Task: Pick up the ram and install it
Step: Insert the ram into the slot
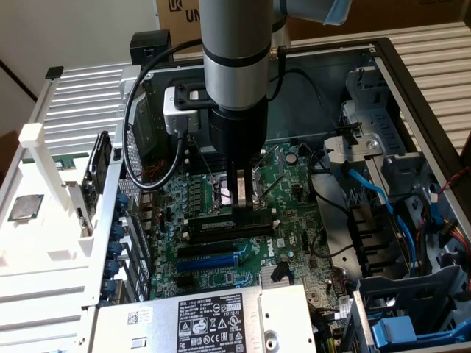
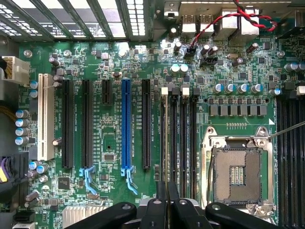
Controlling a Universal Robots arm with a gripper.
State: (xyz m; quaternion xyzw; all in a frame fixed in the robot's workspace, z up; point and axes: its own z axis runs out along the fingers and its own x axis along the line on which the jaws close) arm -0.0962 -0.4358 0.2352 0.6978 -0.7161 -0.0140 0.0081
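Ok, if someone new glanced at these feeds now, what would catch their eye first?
The grey arm reaching into the open computer case, its gripper shut on the ram at the black memory slots mid-board. Next, the blue slot among black ones, and the bare CPU socket beside the memory slots.

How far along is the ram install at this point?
Done: pickup; the gripper is shut on the ram. In hand: the ram stands edge-down at the memory slots beside the CPU socket. Left: full seating, which cannot be confirmed here.
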